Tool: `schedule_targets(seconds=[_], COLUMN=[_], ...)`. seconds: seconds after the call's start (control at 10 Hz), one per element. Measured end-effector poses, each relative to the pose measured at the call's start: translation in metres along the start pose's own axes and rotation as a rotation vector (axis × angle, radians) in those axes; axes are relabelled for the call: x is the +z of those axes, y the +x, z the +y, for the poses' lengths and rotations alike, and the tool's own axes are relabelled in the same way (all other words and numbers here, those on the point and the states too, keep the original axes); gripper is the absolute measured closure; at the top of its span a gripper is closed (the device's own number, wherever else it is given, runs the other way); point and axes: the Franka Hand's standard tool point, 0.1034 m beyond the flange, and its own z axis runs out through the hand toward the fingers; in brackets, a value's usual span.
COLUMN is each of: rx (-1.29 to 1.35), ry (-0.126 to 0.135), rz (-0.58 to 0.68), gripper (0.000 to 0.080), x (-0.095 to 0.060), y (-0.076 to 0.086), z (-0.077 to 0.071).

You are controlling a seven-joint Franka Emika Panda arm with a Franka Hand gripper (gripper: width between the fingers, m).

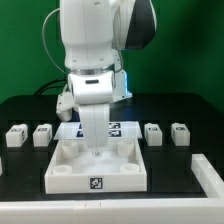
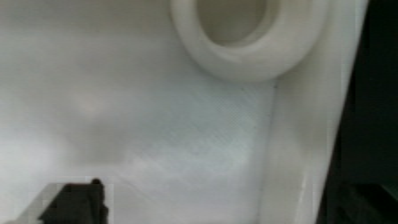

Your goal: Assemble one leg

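Several legs lie on the black table in the exterior view, small white blocks with tags: two on the exterior view's left (image 1: 15,135) (image 1: 42,133) and two on its right (image 1: 153,132) (image 1: 179,132). My gripper (image 1: 95,152) reaches straight down astride a wall of the large white tray (image 1: 60,170), one finger inside the tray and the other outside. In the wrist view the gripper (image 2: 214,215) shows one dark finger (image 2: 71,205) at the picture's edge over the bare tray floor (image 2: 160,120), with a round corner socket (image 2: 240,35) ahead. The tray's wall lies between the jaws, which stand wide apart. No leg shows in the wrist view.
The marker board (image 1: 118,128) lies behind the tray. The tray carries a tag on its front wall (image 1: 96,182). Another white part (image 1: 206,175) lies at the exterior view's lower right. The arm's body hides the middle of the table behind the tray.
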Motion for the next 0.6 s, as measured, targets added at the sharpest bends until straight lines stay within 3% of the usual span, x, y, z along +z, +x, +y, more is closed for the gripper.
schedule_targets(seconds=[0.1, 0.3, 0.4, 0.5, 0.6], rx=[0.007, 0.008, 0.008, 0.009, 0.009], ry=[0.011, 0.013, 0.013, 0.014, 0.014], rz=[0.000, 0.000, 0.000, 0.000, 0.000], gripper=[0.0150, 0.0387, 0.0387, 0.0578, 0.0578], x=[-0.0012, 0.0000, 0.0001, 0.0002, 0.0003], y=[-0.0015, -0.0020, -0.0023, -0.0025, -0.0027], z=[0.0005, -0.0004, -0.0005, -0.0006, -0.0007])
